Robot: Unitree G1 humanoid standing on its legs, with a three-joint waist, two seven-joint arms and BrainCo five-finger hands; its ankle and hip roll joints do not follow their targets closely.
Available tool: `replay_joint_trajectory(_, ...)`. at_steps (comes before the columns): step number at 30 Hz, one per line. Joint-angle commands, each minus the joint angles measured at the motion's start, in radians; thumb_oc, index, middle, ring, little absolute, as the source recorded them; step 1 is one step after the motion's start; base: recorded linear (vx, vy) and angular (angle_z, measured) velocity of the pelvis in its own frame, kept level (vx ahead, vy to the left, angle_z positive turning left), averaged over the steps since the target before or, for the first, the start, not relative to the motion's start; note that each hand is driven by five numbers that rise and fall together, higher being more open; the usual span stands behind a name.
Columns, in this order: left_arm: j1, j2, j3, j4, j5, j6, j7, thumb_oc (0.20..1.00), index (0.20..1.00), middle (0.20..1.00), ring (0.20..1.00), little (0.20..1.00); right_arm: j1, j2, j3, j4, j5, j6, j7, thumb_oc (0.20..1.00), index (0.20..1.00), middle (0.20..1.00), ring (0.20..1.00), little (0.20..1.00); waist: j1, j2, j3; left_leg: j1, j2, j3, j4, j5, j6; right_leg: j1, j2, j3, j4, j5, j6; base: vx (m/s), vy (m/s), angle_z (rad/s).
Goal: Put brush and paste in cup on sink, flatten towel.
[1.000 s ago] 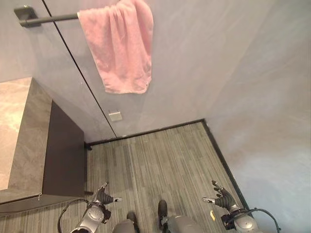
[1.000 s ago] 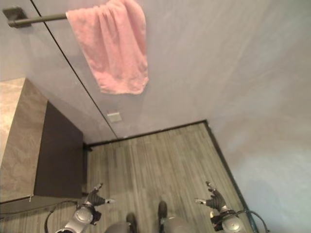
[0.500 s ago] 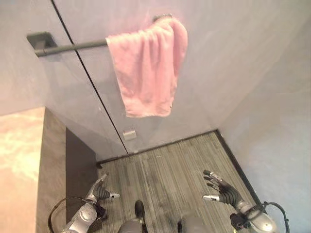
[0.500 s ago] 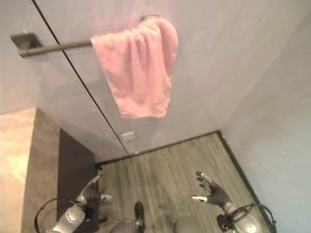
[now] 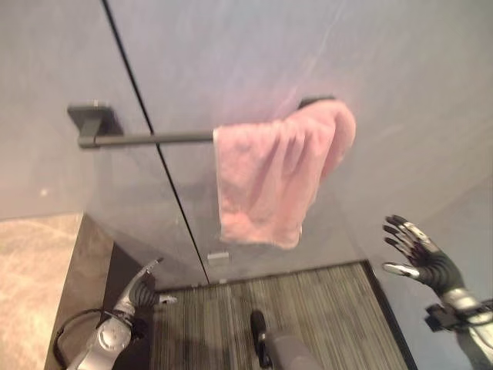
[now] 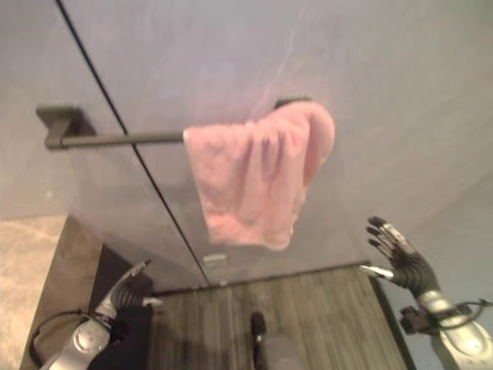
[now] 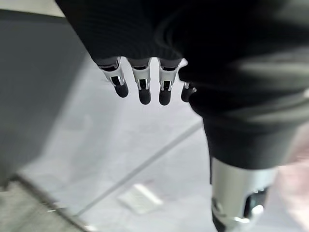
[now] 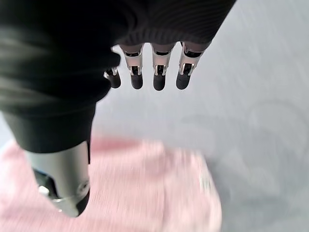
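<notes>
A pink towel hangs bunched at the right end of a dark rail on the grey wall. Its folds are gathered and the lower edge hangs uneven. My right hand is raised at the right, open with fingers spread, lower than the towel and well to its right. The towel also shows past that hand in the right wrist view. My left hand stays low at the left, open and holding nothing, beside the dark cabinet front.
A stone counter fills the lower left above the dark cabinet. A dark vertical seam runs down the wall behind the rail. A small wall plate sits low under the towel. Striped floor lies below.
The camera has tilted up, so the towel and rail sit lower and more central. My right hand has risen toward the towel's height. The left hand stays low.
</notes>
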Motion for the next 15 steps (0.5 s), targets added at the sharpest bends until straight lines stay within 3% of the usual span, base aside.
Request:
replay_joint_trajectory(1, -0.05, 0.074, 0.05, -0.073, -0.125, -0.069, -0.014, 1.0, 1.0, 1.0, 1.0, 1.0, -0.034, -0.085, -0.074, 0.026, 0.058, -0.071, -0.024, 1.0, 1.0, 1.0, 1.0, 1.0, -0.03, -0.033, 0.002, -0.165, -0.009, 0.074, 0.247, 0.18, -0.065, 0.149, -0.042, 0.035, -0.061, -0.02, 0.077, 0.16, -0.138, 0.31)
replay_joint_trajectory(3, -0.077, 0.09, 0.054, -0.124, -0.195, -0.067, -0.022, 1.0, 1.0, 1.0, 1.0, 1.0, -0.095, -0.112, -0.044, 0.099, 0.07, -0.072, -0.043, 1.0, 1.0, 1.0, 1.0, 1.0, -0.011, -0.043, 0.016, -0.228, 0.005, 0.096, 0.331, 0.203, -0.075, 0.178, -0.058, 0.025, -0.082, -0.025, 0.066, 0.21, -0.116, 0.2)
replay_joint_trajectory(4, -0.125, 0.113, 0.04, -0.148, -0.234, -0.065, -0.045, 1.0, 1.0, 1.0, 1.0, 1.0, -0.117, -0.124, -0.031, 0.135, 0.101, -0.053, -0.042, 1.0, 1.0, 1.0, 1.0, 1.0, -0.004, -0.042, 0.014, -0.246, 0.056, 0.162, 0.255, 0.19, -0.062, 0.216, -0.079, 0.006, -0.11, -0.034, 0.072, 0.2, -0.053, -0.01)
replay_joint_trajectory(5, -0.126, 0.114, 0.04, -0.148, -0.235, -0.065, -0.045, 1.0, 1.0, 1.0, 1.0, 1.0, -0.119, -0.124, -0.03, 0.137, 0.102, -0.054, -0.042, 1.0, 1.0, 1.0, 1.0, 1.0, -0.003, -0.044, 0.014, -0.244, 0.053, 0.163, 0.249, 0.194, -0.062, 0.216, -0.081, 0.008, -0.112, -0.032, 0.072, 0.31, 0.038, 0.26)
replay_joint_trajectory(6, -0.21, 0.128, -0.014, -0.139, -0.258, -0.067, -0.048, 1.0, 1.0, 1.0, 1.0, 1.0, -0.205, -0.137, 0.027, 0.21, 0.139, -0.045, -0.053, 1.0, 1.0, 1.0, 1.0, 1.0, 0.009, -0.026, -0.003, -0.242, 0.085, 0.195, 0.07, 0.199, -0.055, 0.234, -0.088, -0.004, -0.127, -0.048, 0.087, 0.17, 0.058, 0.36)
replay_joint_trajectory(7, -0.213, 0.129, -0.013, -0.136, -0.258, -0.068, -0.048, 1.0, 1.0, 1.0, 1.0, 1.0, -0.214, -0.138, 0.033, 0.216, 0.14, -0.047, -0.053, 1.0, 1.0, 1.0, 1.0, 1.0, 0.008, -0.029, 0.002, -0.23, 0.081, 0.198, 0.057, 0.205, -0.055, 0.239, -0.09, -0.003, -0.128, -0.049, 0.087, 0.27, 0.107, 0.44)
replay_joint_trajectory(8, -0.27, 0.13, -0.048, -0.118, -0.263, -0.069, -0.039, 1.0, 1.0, 1.0, 1.0, 1.0, -0.277, -0.151, 0.085, 0.249, 0.153, -0.043, -0.053, 1.0, 1.0, 1.0, 1.0, 1.0, 0.022, -0.011, -0.002, -0.249, 0.105, 0.18, -0.034, 0.277, -0.065, 0.245, -0.082, -0.005, -0.124, -0.062, 0.09, 0.16, 0.08, 0.23)
replay_joint_trajectory(9, -0.329, 0.127, -0.088, -0.097, -0.275, -0.07, -0.024, 1.0, 1.0, 1.0, 1.0, 1.0, -0.349, -0.16, 0.142, 0.277, 0.163, -0.041, -0.065, 1.0, 1.0, 1.0, 1.0, 1.0, 0.034, -0.004, 0.002, -0.267, 0.12, 0.157, -0.081, 0.316, -0.076, 0.25, -0.087, -0.006, -0.117, -0.071, 0.094, 0.23, 0.103, 0.12)
replay_joint_trajectory(11, -0.379, 0.129, -0.117, -0.086, -0.302, -0.072, -0.026, 1.0, 1.0, 1.0, 1.0, 1.0, -0.46, -0.156, 0.247, 0.325, 0.217, -0.008, -0.047, 1.0, 1.0, 1.0, 1.0, 1.0, 0.054, 0.014, -0.006, -0.236, 0.114, 0.094, -0.101, 0.308, -0.078, 0.261, -0.083, 0.008, -0.123, -0.089, 0.095, 0.16, 0.056, 0.04)
replay_joint_trajectory(12, -0.379, 0.129, -0.116, -0.085, -0.302, -0.072, -0.026, 1.0, 1.0, 1.0, 1.0, 1.0, -0.465, -0.156, 0.251, 0.327, 0.217, -0.009, -0.046, 1.0, 1.0, 1.0, 1.0, 1.0, 0.052, 0.013, -0.004, -0.234, 0.114, 0.094, -0.102, 0.309, -0.078, 0.263, -0.083, 0.008, -0.123, -0.089, 0.095, 0.16, 0.081, -0.23)
replay_joint_trajectory(13, -0.434, 0.124, -0.156, -0.062, -0.328, -0.076, -0.03, 1.0, 1.0, 1.0, 1.0, 1.0, -0.574, -0.141, 0.338, 0.386, 0.271, 0.006, -0.048, 1.0, 1.0, 1.0, 1.0, 1.0, 0.059, 0.032, -0.014, -0.212, 0.11, 0.105, -0.134, 0.314, -0.083, 0.265, -0.086, 0.005, -0.136, -0.086, 0.095, 0.17, 0.088, -0.41)
replay_joint_trajectory(15, -0.489, 0.124, -0.2, -0.029, -0.353, -0.075, -0.035, 1.0, 1.0, 1.0, 1.0, 1.0, -0.683, -0.122, 0.433, 0.437, 0.306, 0.02, -0.042, 1.0, 1.0, 1.0, 1.0, 1.0, 0.071, 0.035, -0.023, -0.194, 0.098, 0.097, -0.139, 0.3, -0.082, 0.272, -0.092, 0.012, -0.152, -0.079, 0.094, 0.19, 0.093, -0.29)
